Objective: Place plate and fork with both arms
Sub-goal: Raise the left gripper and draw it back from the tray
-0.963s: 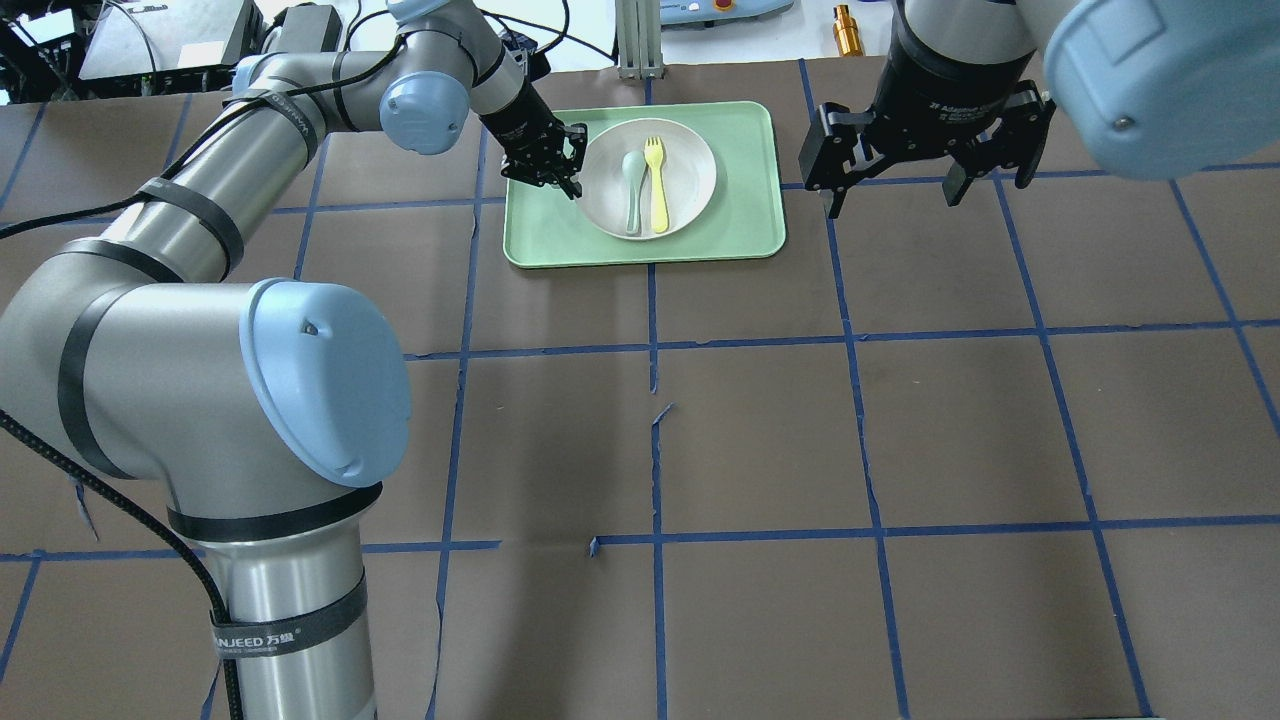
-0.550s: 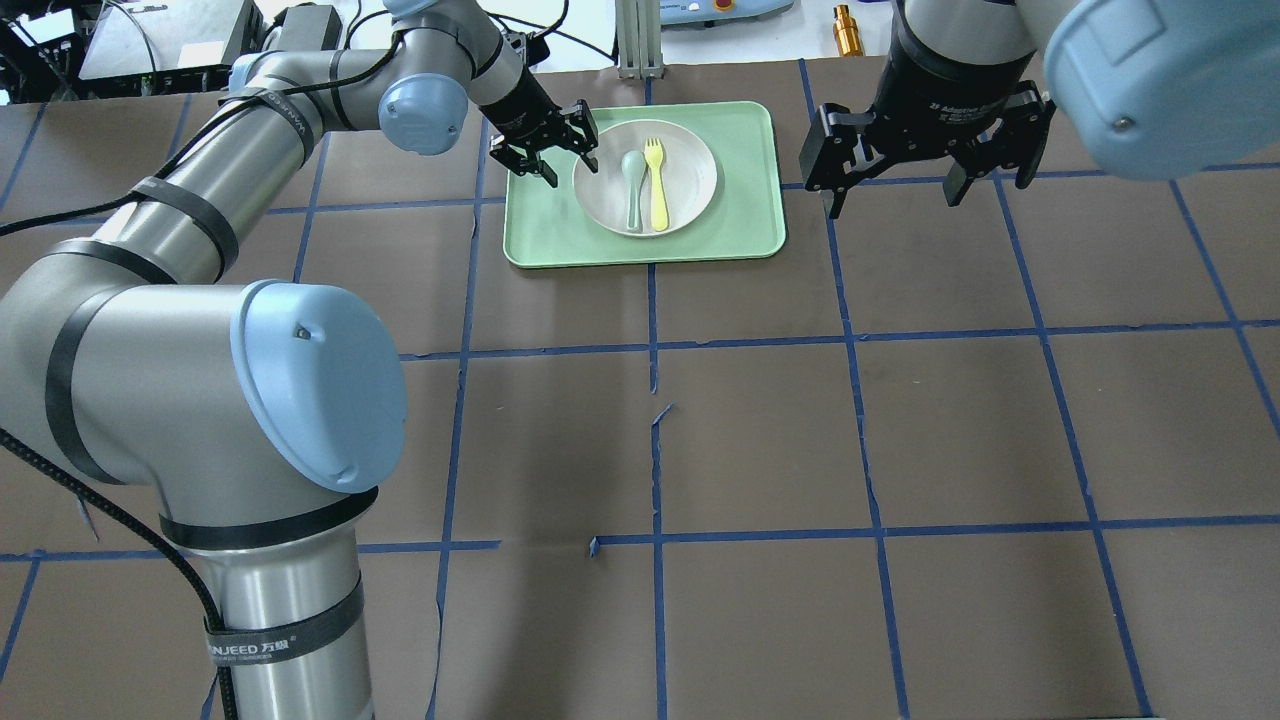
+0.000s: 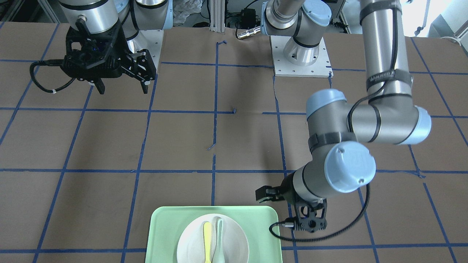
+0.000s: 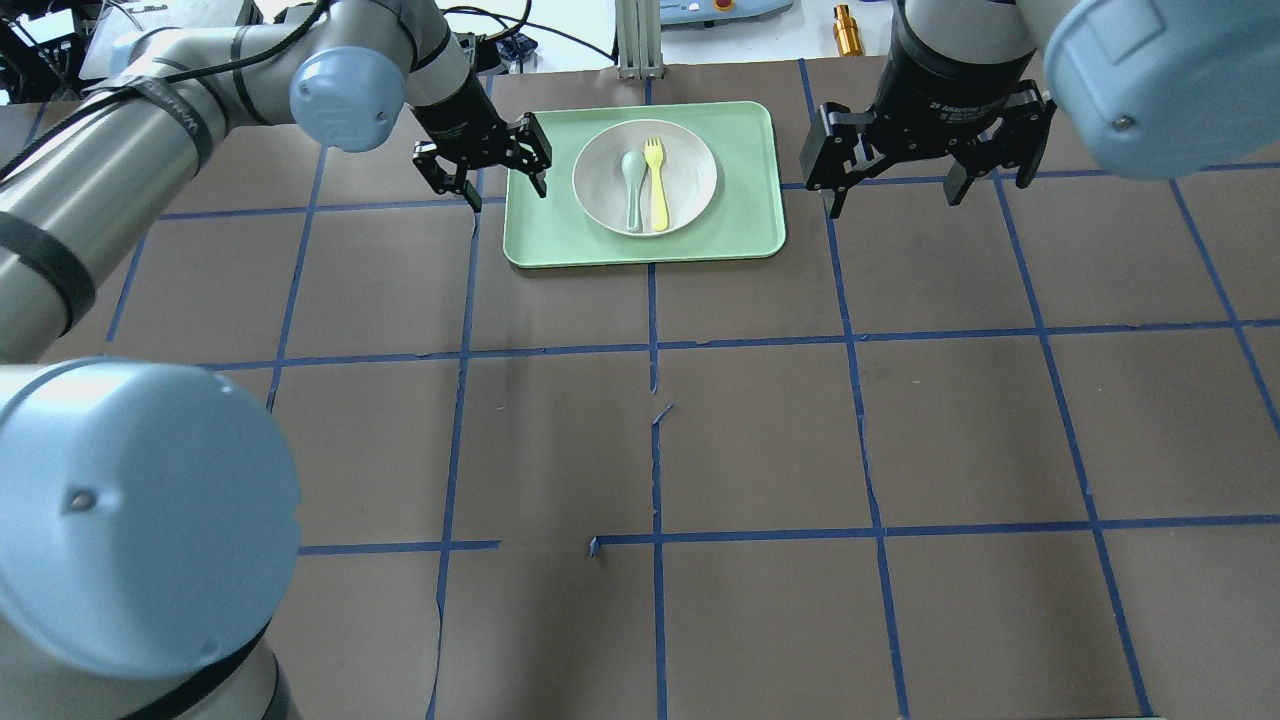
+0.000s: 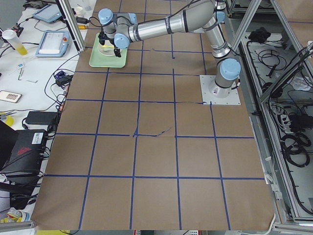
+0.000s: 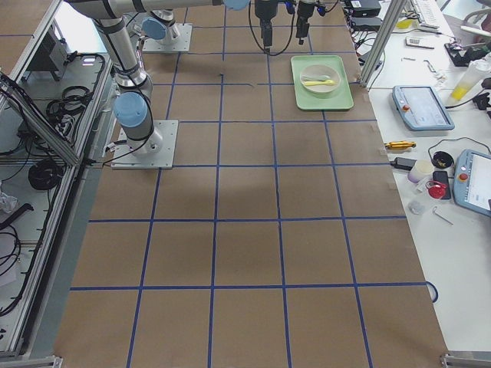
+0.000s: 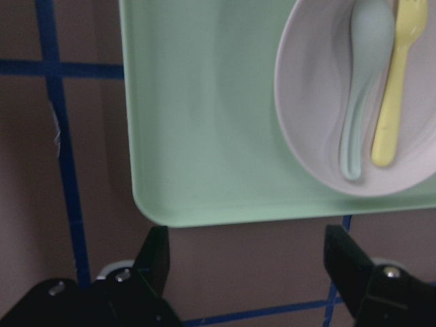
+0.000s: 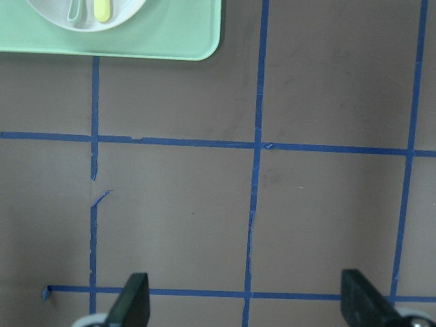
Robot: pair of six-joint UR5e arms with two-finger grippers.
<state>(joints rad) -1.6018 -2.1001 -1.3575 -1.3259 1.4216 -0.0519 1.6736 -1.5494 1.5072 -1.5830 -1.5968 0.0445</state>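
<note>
The off-white plate (image 4: pixel 690 175) lies on the mint-green tray (image 4: pixel 545 235) at the far middle of the table. In the plate, side by side, lie the pale-yellow fork (image 4: pixel 657 185) and a grey-green spoon (image 4: pixel 632 190). My left gripper (image 4: pixel 505 188) hangs open and empty over the tray's left edge, apart from the plate. Its wrist view shows the plate (image 7: pixel 306 102), the fork (image 7: pixel 395 82) and the tray's corner (image 7: pixel 204 136) ahead of the spread fingers. My right gripper (image 4: pixel 893 200) is open and empty above bare table, right of the tray.
Blue tape lines grid the brown table. An aluminium post (image 4: pixel 638 40) and a gold cylinder (image 4: pixel 846 30) stand beyond the far edge. A side bench with tablets and cables (image 6: pixel 430 107) runs past the tray's end.
My left gripper opened at the plate's left rim and drew back left to the tray's edge. The plate, fork and right arm have stayed put.
</note>
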